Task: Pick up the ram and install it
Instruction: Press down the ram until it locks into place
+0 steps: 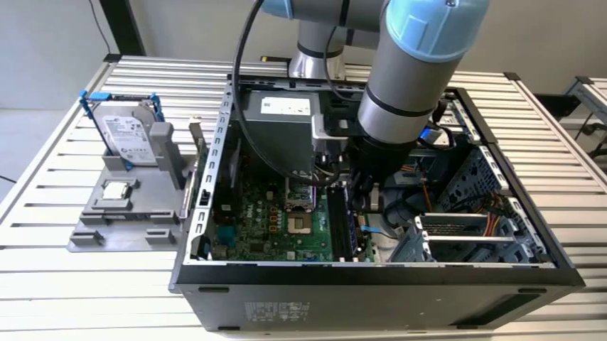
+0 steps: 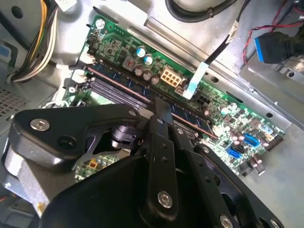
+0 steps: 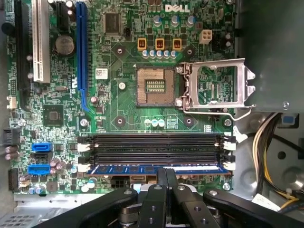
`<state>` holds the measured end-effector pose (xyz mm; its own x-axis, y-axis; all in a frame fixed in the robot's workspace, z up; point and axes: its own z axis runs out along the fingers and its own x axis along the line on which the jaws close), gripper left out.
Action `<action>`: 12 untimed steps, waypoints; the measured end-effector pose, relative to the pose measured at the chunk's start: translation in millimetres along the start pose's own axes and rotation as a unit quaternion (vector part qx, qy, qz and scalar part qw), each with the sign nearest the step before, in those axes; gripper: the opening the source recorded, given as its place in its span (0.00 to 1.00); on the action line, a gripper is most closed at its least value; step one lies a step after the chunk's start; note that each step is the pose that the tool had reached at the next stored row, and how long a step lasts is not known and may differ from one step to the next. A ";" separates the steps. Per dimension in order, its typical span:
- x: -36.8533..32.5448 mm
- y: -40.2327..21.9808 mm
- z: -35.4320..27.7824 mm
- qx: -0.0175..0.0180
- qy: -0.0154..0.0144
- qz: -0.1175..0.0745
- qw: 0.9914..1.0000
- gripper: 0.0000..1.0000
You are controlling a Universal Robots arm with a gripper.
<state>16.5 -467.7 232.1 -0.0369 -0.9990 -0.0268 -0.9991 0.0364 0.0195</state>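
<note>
The ram is a dark blue stick lying along the outermost of several memory slots on the green motherboard. My gripper stands over the stick a little past its middle, its two black fingers close together on the stick's upper edge. In the second wrist view the ram runs slantwise across the board and passes under the gripper. The exterior view has my arm reaching down into the open computer case, with the gripper low at the memory slots.
The processor socket is uncovered, its metal frame flipped open. Cable bundles and a drive cage crowd the case. Outside it, a grey tray holds a hard drive and a processor chip.
</note>
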 end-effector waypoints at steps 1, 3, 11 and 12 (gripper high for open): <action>0.0 -0.1 1.8 0.000 0.000 0.000 1.000 0.00; 0.4 -0.5 5.2 0.000 0.000 0.000 1.000 0.00; 0.7 -1.3 13.6 -0.001 0.001 0.000 1.000 0.00; 0.6 -1.3 11.7 -0.001 0.000 0.000 1.000 0.00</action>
<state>17.6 -468.0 220.4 -0.0369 -0.9990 -0.0262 -0.9991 0.0364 0.0216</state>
